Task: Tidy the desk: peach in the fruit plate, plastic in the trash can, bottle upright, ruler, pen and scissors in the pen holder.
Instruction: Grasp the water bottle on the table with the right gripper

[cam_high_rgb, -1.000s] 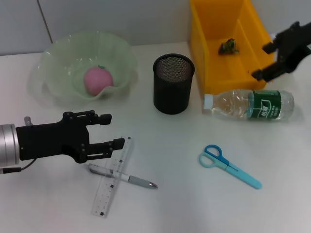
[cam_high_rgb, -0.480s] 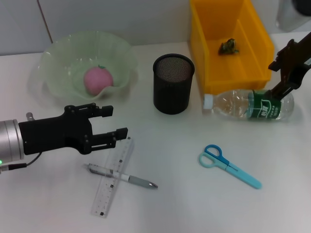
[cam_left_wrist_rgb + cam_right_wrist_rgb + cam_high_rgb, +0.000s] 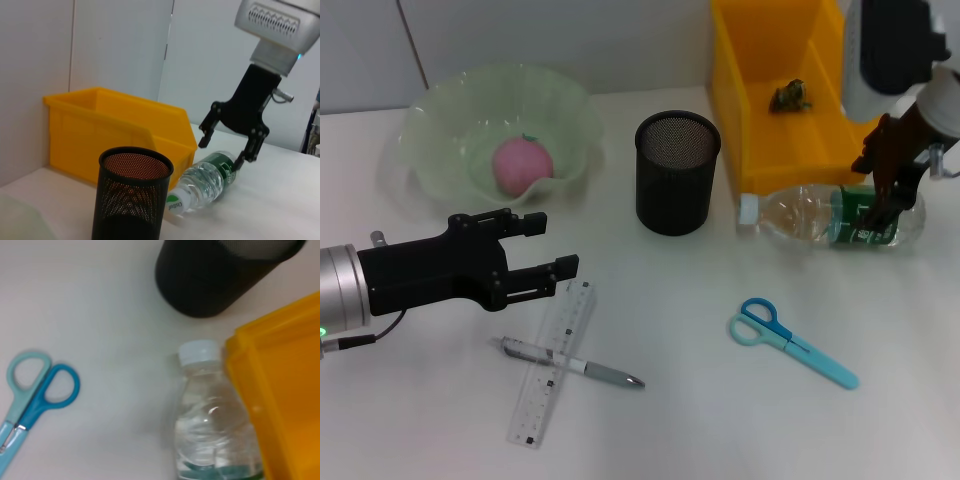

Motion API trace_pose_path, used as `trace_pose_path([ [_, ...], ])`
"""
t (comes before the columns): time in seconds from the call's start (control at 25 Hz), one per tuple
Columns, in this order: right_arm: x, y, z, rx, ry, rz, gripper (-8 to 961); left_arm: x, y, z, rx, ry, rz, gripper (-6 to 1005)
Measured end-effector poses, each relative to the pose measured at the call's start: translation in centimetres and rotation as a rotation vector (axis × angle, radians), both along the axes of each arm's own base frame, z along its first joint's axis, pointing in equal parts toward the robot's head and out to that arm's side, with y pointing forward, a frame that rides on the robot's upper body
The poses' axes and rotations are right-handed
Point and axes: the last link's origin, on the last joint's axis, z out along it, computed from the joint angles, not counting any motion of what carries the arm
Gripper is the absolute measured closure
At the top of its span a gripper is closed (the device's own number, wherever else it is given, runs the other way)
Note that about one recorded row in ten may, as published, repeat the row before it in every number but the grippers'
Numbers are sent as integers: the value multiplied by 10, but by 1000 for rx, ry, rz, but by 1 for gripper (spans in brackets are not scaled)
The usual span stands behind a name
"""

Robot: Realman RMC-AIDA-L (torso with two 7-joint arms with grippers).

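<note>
Fingers spread, the right gripper (image 3: 882, 195) straddles the lying bottle (image 3: 835, 216) at its label, presumably to grasp and stand it. Left gripper (image 3: 542, 250), fingers also apart, hovers just above the ruler (image 3: 553, 362) and pen (image 3: 572, 364).

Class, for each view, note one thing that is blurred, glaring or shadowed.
Head view: the pen holder casts a soft shadow on the desk; the right gripper over the bottle looks smeared. Left wrist view: the holder's near rim is crisp, the gripper beyond softer. Right wrist view: scissors and bottle cap are all out of focus.

Bottle (image 3: 830, 216) flat beside yellow bin (image 3: 790, 150)
</note>
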Motion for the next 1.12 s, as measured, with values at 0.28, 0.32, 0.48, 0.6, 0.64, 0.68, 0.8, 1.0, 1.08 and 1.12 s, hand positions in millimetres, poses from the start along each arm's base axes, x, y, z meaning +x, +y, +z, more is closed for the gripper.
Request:
trace_pose_path([
  [0.28, 10, -1, -17, -19, -37, 11, 179, 0, 0, 0, -5, -6, 12, 274],
  [0.32, 13, -3, -21, -26, -43, 9, 179, 0, 0, 0, -5, -6, 12, 274],
  [0.48, 14, -4, -27, -36, -45, 12, 179, 0, 0, 0, -6, -6, 11, 274],
  [0.6, 13, -7, -32, -46, -40, 12, 179, 1, 0, 1, -7, -7, 11, 274],
  [0.64, 12, -8, -32, -47, -39, 12, 179, 1, 0, 1, -7, -7, 10, 274],
  [0.68, 12, -8, -33, -48, -38, 11, 179, 1, 0, 1, -7, -8, 9, 274],
  [0.8, 13, -9, -34, -51, -37, 8, 178, 1, 0, 2, -9, -9, 12, 274],
  [1.0, 14, -10, -36, -54, -34, 1, 178, 1, 0, 3, -9, -8, 12, 274],
  [1.08, 14, -11, -37, -57, -32, -1, 178, 1, 0, 3, -9, -8, 12, 274],
  [1.12, 14, -11, -38, -57, -31, -2, 178, 1, 0, 3, -9, -8, 12, 274],
])
